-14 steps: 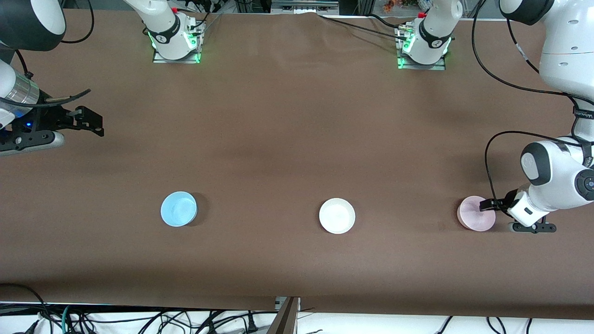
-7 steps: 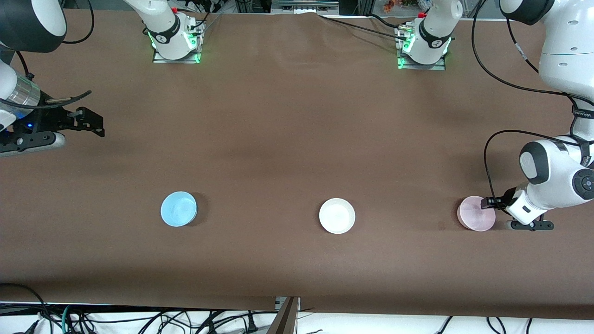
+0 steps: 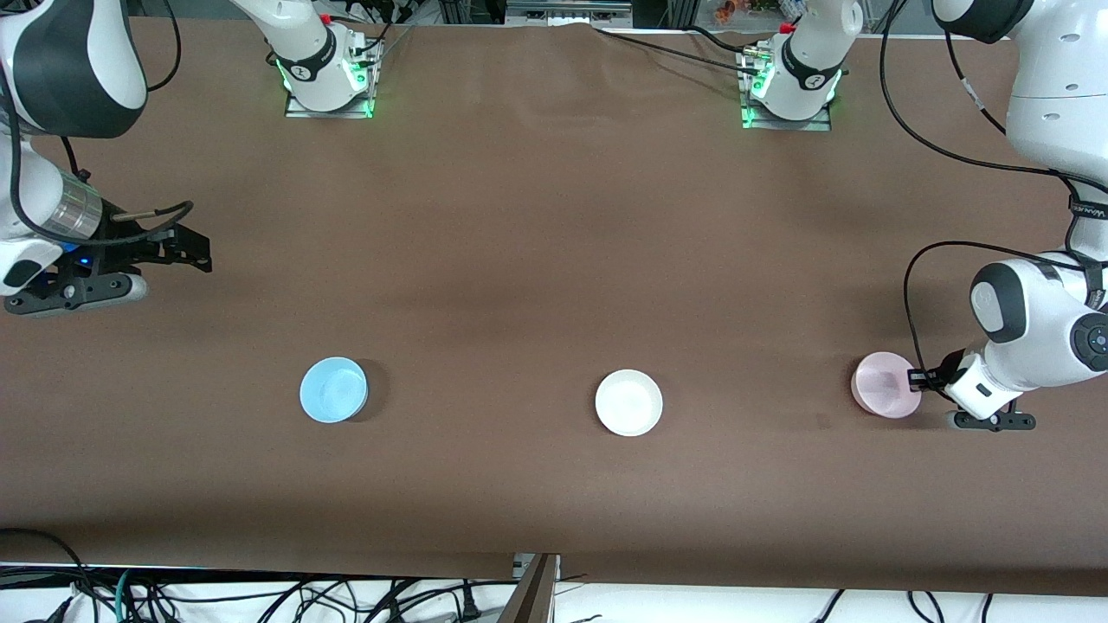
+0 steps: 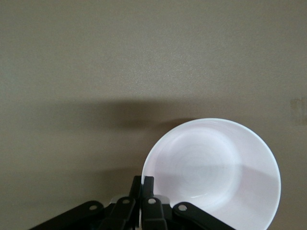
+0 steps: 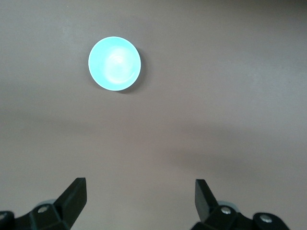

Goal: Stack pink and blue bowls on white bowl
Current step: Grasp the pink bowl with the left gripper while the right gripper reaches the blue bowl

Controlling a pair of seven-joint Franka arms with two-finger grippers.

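Left gripper (image 3: 916, 378) is at the left arm's end of the table, its fingers (image 4: 142, 184) clenched on the rim of the pink bowl (image 3: 885, 396). In the left wrist view the two fingers are pressed together over the rim edge, the bowl's wall pinched between them, and the bowl's hollow opens away from the gripper. The pink bowl appears slightly tilted in the front view, with a shadow under its edge; whether it is clear of the brown table cover (image 3: 554, 260) cannot be told.

White bowl (image 3: 628, 402) stands upright on the table cover, about midway between the two other bowls and well apart from both.

Blue bowl (image 3: 333, 389) stands upright on the cover toward the right arm's end, roughly in line with the white bowl.

Right gripper (image 3: 186, 247) hangs over bare table cover at the right arm's end, well apart from the blue bowl. Its fingers (image 5: 74, 194) are spread wide and hold nothing; the right wrist view shows the blue bowl (image 5: 114, 63) at a distance, between the lines of the two fingers.
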